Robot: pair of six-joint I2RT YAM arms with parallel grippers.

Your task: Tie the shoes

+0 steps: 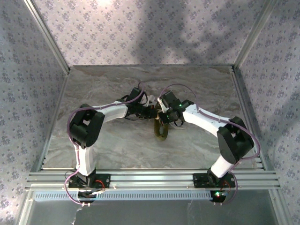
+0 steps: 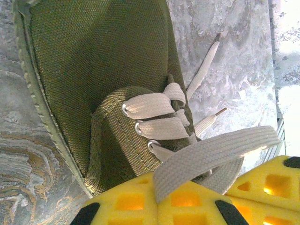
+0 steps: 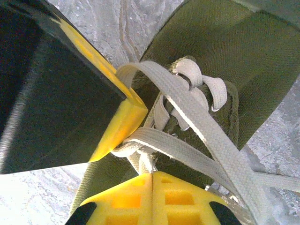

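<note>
Near the middle of the tabletop (image 1: 117,145), the olive shoe (image 1: 162,131) looks light and apt to skid, we judge; our left gripper (image 2: 158,202) and right gripper (image 3: 152,190) each pinch its limp, flat white laces (image 2: 206,154), best gripped close to the eyelets (image 2: 125,108)

Marbled grey table (image 1: 117,145) — olive shoe (image 1: 162,131) rests mid-table, white laces (image 2: 206,65) trailing alongside.
</note>
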